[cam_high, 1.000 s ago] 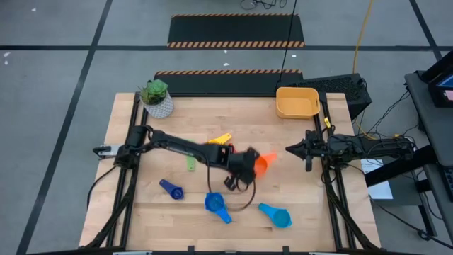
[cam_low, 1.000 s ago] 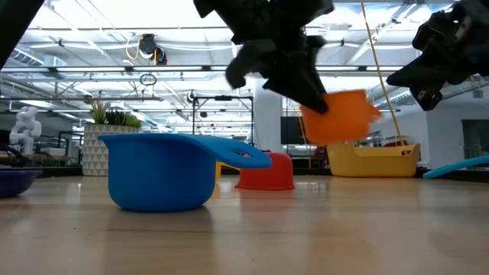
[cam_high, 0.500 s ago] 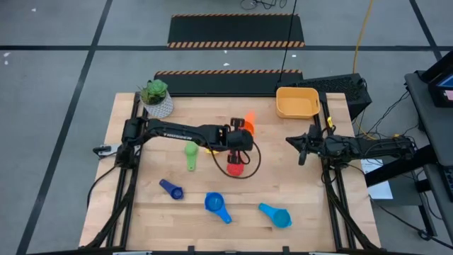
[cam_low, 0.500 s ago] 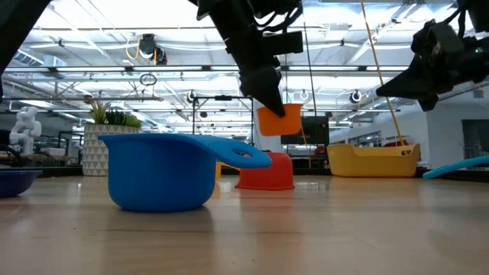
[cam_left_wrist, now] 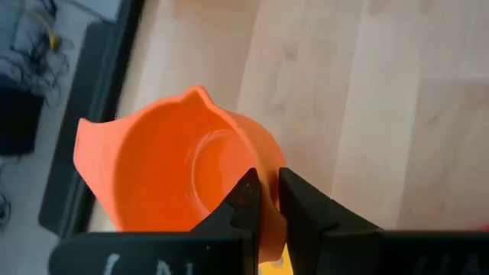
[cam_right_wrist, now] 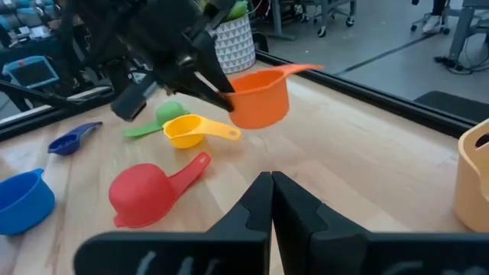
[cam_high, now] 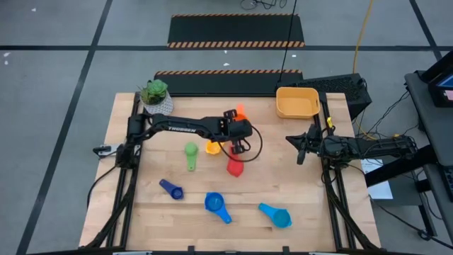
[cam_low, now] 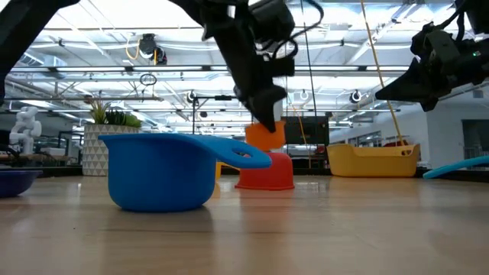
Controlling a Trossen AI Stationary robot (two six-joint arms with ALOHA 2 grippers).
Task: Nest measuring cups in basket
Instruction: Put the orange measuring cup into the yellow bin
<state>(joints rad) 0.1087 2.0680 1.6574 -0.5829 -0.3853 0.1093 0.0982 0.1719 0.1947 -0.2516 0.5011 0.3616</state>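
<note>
The left gripper (cam_high: pixel 238 122) has its jaws clenched on the orange measuring cup's (cam_right_wrist: pixel 258 98) rim, holding it above the desk (cam_high: pixel 297 184). The right gripper (cam_high: pixel 300 147), jaws closed and empty, hovers on the near side of the yellow-orange basket (cam_high: pixel 297 103).

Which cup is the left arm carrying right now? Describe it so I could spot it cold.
Start at the yellow-orange basket in the table's far right corner, then look left toward the middle. The orange measuring cup hangs above the wood, pinched by its wall in the left gripper; it is the only cup off the table.
</note>
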